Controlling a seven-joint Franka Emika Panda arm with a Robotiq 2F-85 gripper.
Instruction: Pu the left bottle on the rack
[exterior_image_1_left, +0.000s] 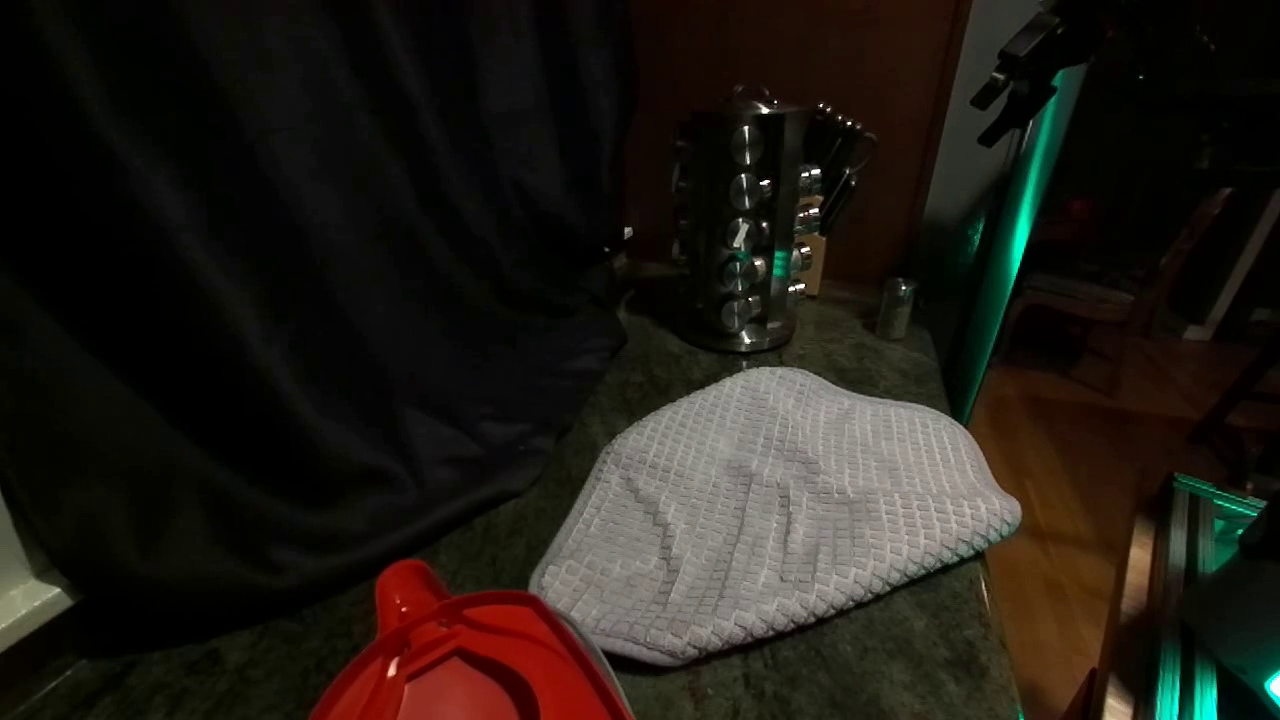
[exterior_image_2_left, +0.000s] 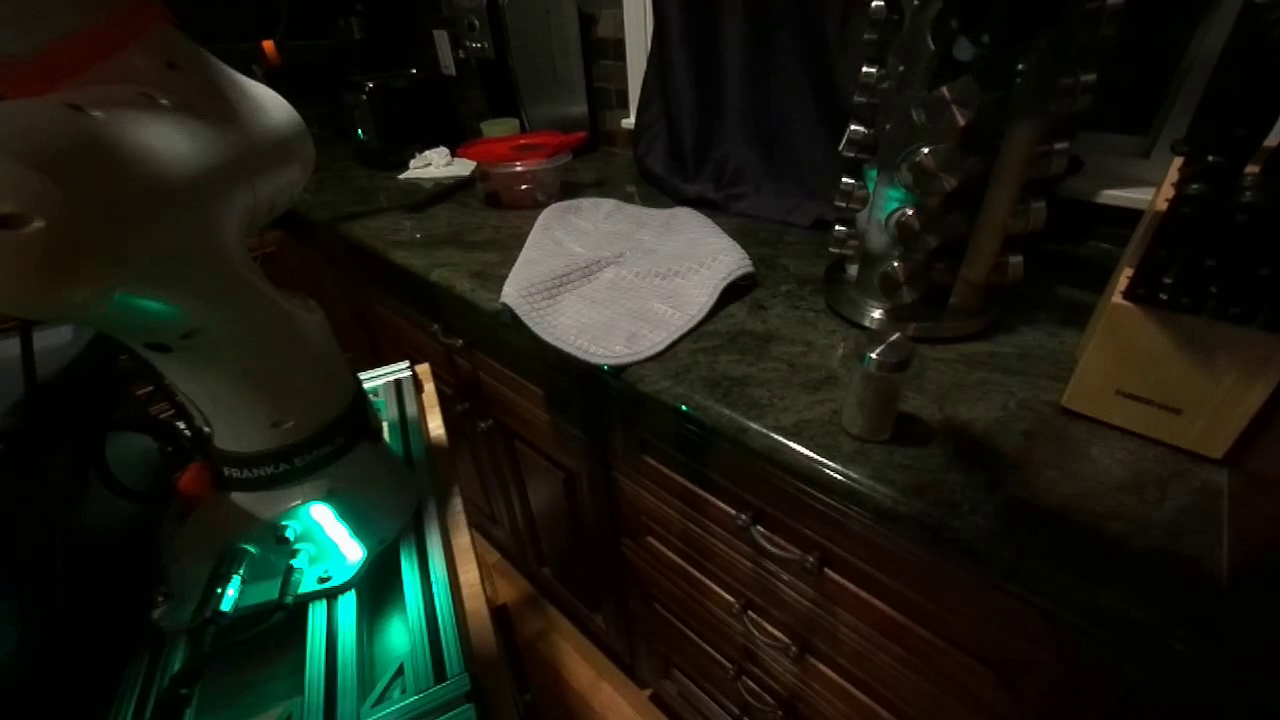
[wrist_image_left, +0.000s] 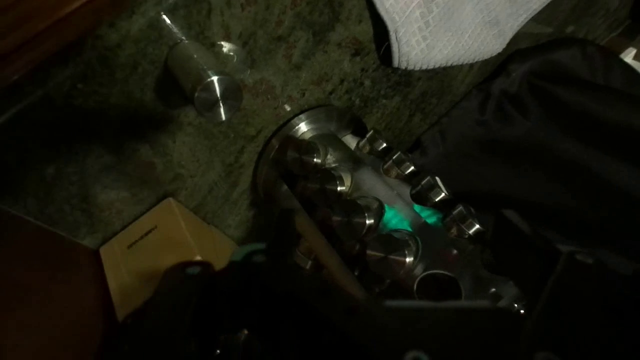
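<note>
A dimly lit counter (exterior_image_2_left: 785, 345) of dark stone is shared by the shiny rack (exterior_image_1_left: 712, 220), a grey cloth (exterior_image_2_left: 625, 275) and a wooden knife block (exterior_image_2_left: 1160, 380). The bottle (exterior_image_2_left: 873, 395), metal-capped, is seen in both exterior views standing upright on the counter, near the rack but apart from it. In an exterior view the end effector (exterior_image_1_left: 987, 118) is held in the air, its jaws parted wide

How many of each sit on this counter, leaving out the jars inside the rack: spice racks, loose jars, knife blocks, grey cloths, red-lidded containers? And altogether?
Spice rack: 1
Loose jar: 1
Knife block: 1
Grey cloth: 1
Red-lidded container: 1
Total: 5
</note>
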